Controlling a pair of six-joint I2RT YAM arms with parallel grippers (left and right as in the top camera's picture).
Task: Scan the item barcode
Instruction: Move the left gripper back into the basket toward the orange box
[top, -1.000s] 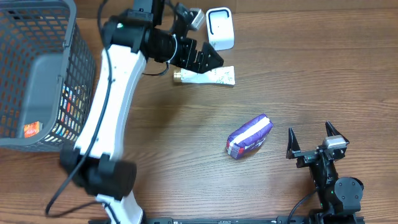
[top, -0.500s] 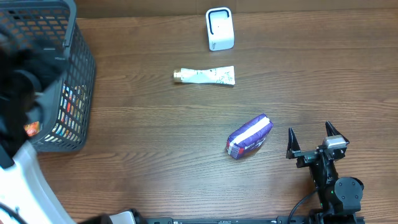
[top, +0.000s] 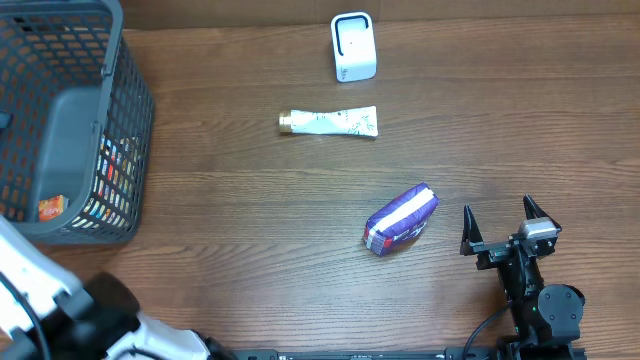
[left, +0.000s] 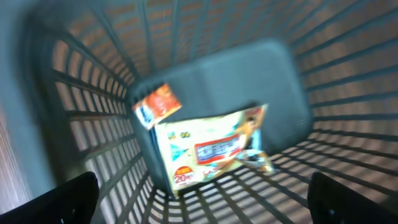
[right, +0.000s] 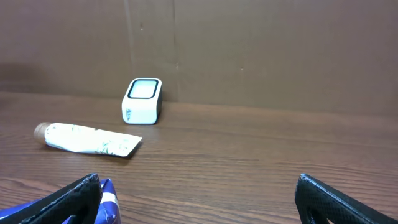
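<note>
Seeing both claws spread wide, gripping nothing. Left claw hangs over the basket; we see a yellow snack pouch on the basket floor right below it, view blurred. Right claw points across the bench. Purple packet lies near its left finger, with tube and scanner well ahead, to its left.

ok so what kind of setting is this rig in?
Looks like a mock shop checkout on a wooden table: a white barcode scanner stands at the back, a grey shopping basket holds packaged goods, and a tube and a purple pack lie loose.
</note>
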